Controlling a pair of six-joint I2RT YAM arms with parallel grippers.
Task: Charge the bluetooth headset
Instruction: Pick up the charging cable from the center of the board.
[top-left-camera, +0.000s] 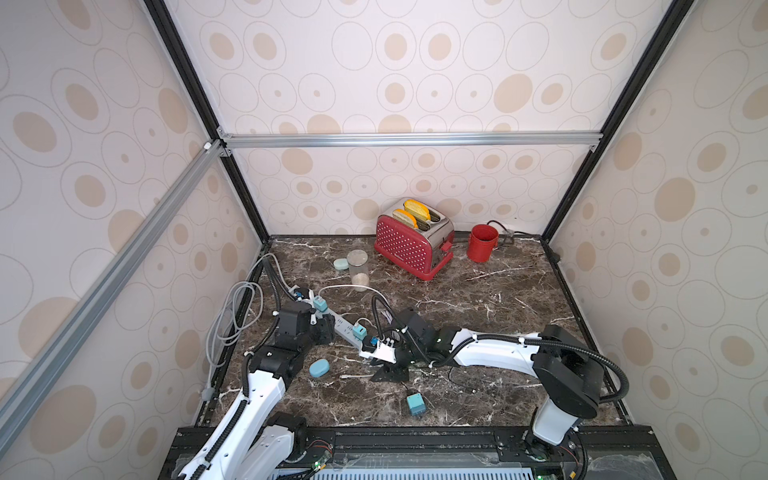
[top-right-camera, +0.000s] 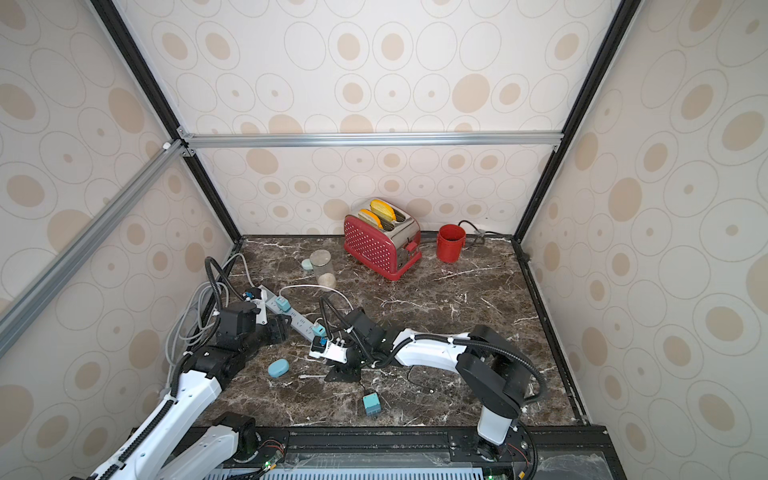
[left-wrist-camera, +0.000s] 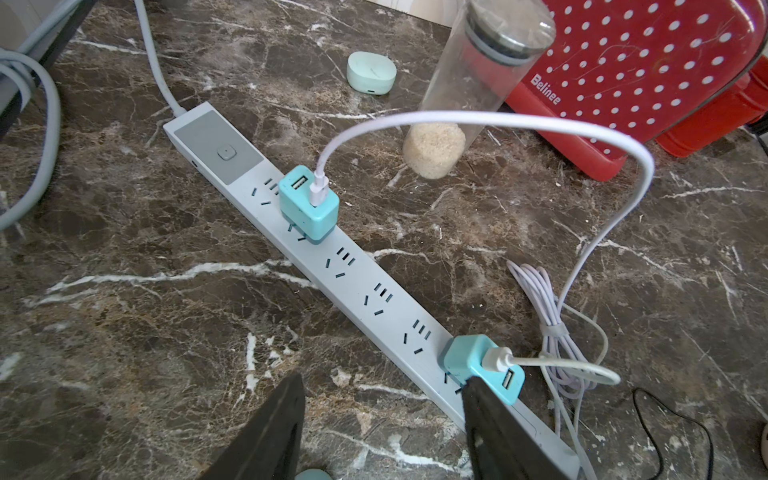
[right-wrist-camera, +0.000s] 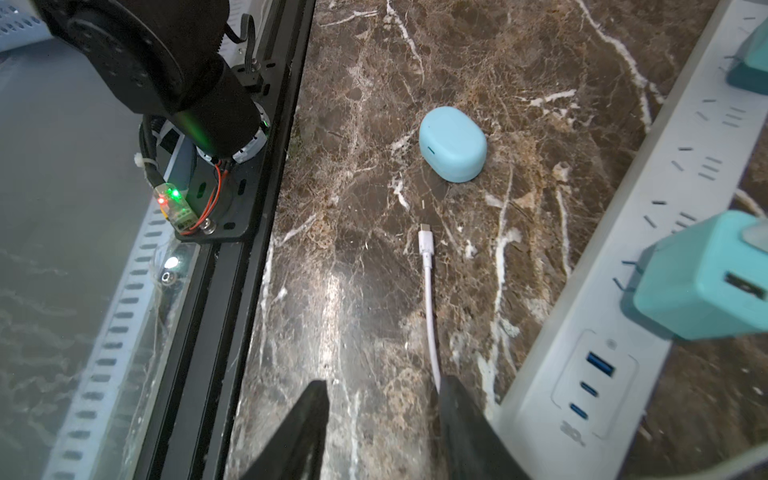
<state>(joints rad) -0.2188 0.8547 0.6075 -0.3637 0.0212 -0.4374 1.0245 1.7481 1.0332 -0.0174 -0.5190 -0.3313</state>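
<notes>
Could flick the USB-C plug away from the earbud case by pinching off-centre (right fingers, left fingers: spread, empty).

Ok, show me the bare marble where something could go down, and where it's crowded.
Widest bare marble: between toaster, red cup and the right arm. Smaller patch between blue case and loose charger. Crowded around the power strip: plugs, cables.
</notes>
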